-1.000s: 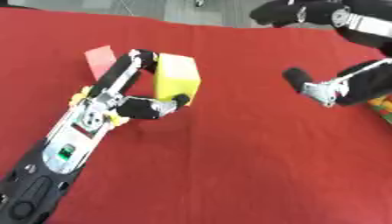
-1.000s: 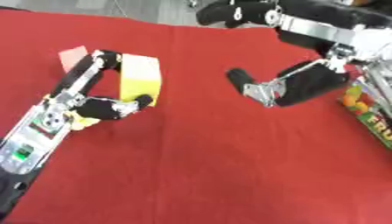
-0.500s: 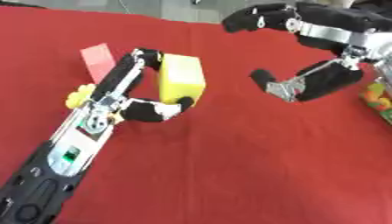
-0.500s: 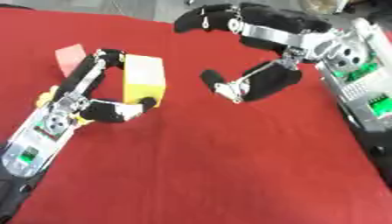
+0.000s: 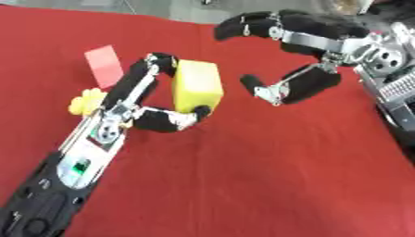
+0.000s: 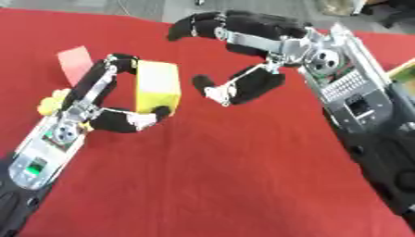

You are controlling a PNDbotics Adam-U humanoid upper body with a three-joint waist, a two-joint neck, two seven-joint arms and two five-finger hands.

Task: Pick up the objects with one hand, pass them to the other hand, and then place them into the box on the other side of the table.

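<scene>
My left hand (image 5: 134, 109) is clamped on the yellow block (image 5: 198, 85), fingers and thumb curled round it. My right hand (image 6: 251, 51) is spread apart just beside it.

Yellow block (image 5: 198, 86) left of centre, pinched between fingers and thumb of left hand (image 5: 146, 104) over red worktop (image 5: 267, 171). Right hand (image 5: 296, 60) upper right, spread wide, apart. Pink piece (image 5: 103, 66) and yellow lump (image 5: 84, 101) at left.

place: we read this as a lab or test bench | evidence: we see a red cloth-covered table (image 5: 267, 185) | grey floor (image 5: 162, 9) beyond its far edge
</scene>
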